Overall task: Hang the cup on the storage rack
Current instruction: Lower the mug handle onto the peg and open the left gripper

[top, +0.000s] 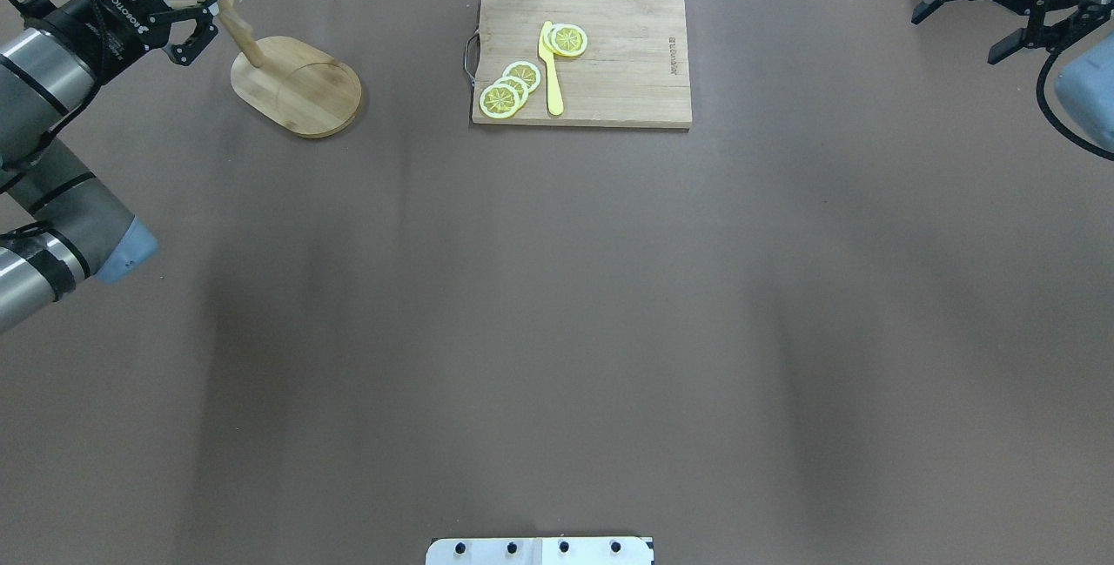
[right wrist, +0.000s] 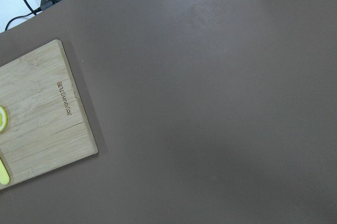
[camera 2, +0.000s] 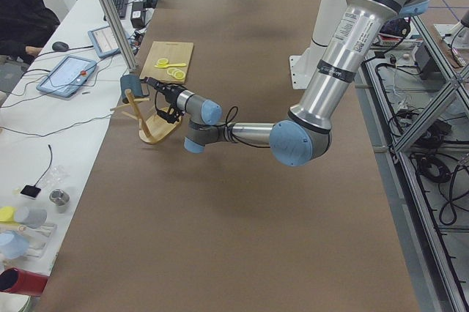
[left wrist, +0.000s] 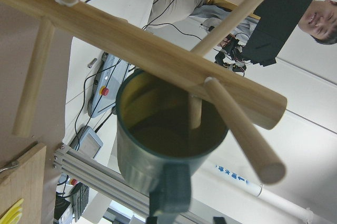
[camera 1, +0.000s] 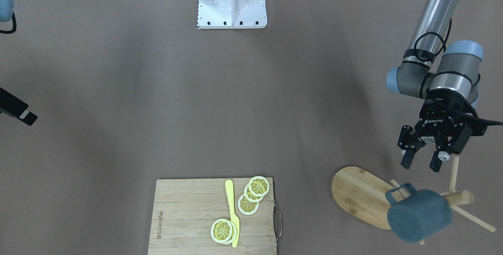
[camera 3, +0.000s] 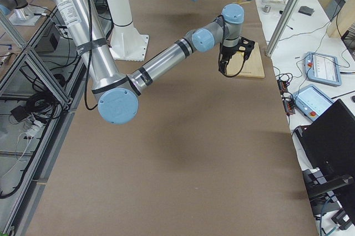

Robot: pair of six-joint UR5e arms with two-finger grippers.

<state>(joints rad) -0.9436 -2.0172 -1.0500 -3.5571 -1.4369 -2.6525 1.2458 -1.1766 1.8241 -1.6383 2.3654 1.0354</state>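
The step in hand was judged to be the clearing of the left hand (camera 1: 421, 164) from the light bamboo mug tree with oval flat base and thin dowel pegs (camera 1: 359, 196), since the slate-blue ribbed mug with yellow interior and squarish loop handle (camera 1: 418, 215) already hung on it. The left hand stood with its two fingers spread apart and gripped nothing. To do this step well, the hand should be drawn back along its own axis toward the near side of the table, with the fingers kept spread. Any sideways sweep should be avoided, because one thin upright peg (camera 1: 454, 174) stood just beside a finger, and a knock there could rock the rack and shake the mug off. The mug's mouth appeared to be fitted over a peg, with the handle free, though the pictures did not show how deep it sat. The rack stood at the far left of the table, well apart from the rectangular wooden cutting board (camera 1: 188, 215). The mug hung off the table beside the thick central post (camera 1: 460, 198). It lay on the far side of the left hand, near it but not touching, its yellow mouth turned toward the hand. The right hand (top: 966, 30) hung over the far right of the table with fingers apart and nothing between them.
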